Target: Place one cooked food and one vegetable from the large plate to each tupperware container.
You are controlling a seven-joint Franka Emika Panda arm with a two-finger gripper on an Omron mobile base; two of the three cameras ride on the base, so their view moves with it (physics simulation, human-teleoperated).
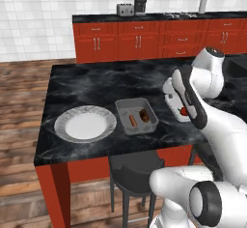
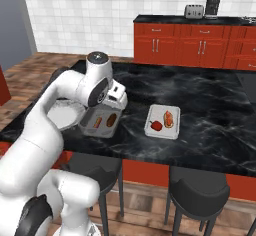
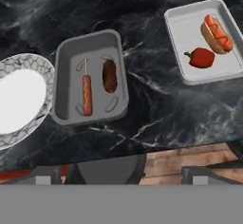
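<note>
Stool [image 3: 111, 168] nearest. Both trays filled: sausage [image 3: 87, 95] and lump [image 3: 109, 75] lengthwise in left tray [image 3: 60, 83]; plate [image 3: 21, 99] bare. Hand probably above; grip unreadable.

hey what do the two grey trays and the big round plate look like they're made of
The two trays look like matte grey plastic: uniform colour, rounded corners, soft moulded rims, no sharp glints. The plate looks like glazed ceramic: smooth white centre and a grey marbled rim. These are rendered pictures, so both are guesses.
</note>
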